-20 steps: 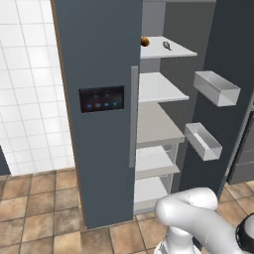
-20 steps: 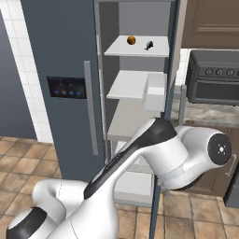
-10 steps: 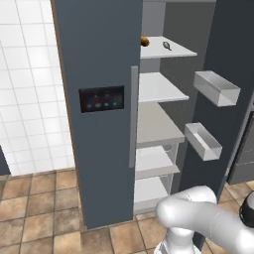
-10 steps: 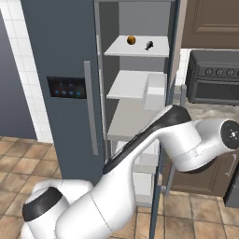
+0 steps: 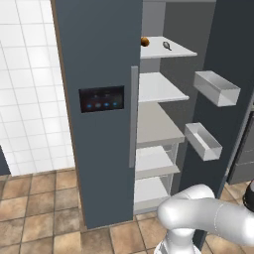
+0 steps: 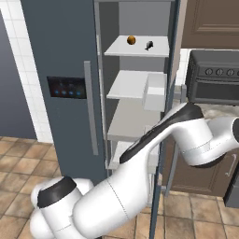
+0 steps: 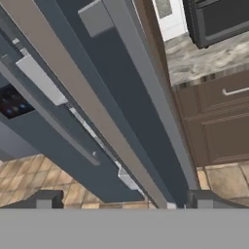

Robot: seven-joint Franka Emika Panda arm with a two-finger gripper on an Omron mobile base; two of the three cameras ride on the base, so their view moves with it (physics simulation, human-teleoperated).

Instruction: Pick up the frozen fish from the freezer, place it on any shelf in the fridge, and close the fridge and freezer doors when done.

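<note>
At the left of the left base view, the closed door (image 5: 99, 109) with its dark panel (image 5: 101, 98) is filling the frame; right of it the fridge shelves (image 5: 156, 88) are standing exposed. On the top shelf (image 6: 140, 46) a round orange item (image 6: 131, 40) is sitting left of the small dark fish (image 6: 149, 45). The open door (image 5: 233, 74) is carrying two bins (image 5: 216, 88). In the hand view, the fingers (image 7: 46, 200) are sitting spread wide, gripping nothing, beside that door's edge (image 7: 146, 112).

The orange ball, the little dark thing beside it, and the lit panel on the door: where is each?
Orange ball (image 6: 131, 40): right base view, its middle, top shelf.
Dark thing (image 6: 149, 45): right base view, its body, top shelf.
Panel (image 5: 101, 99): left base view, its centre, on the closed door.
</note>
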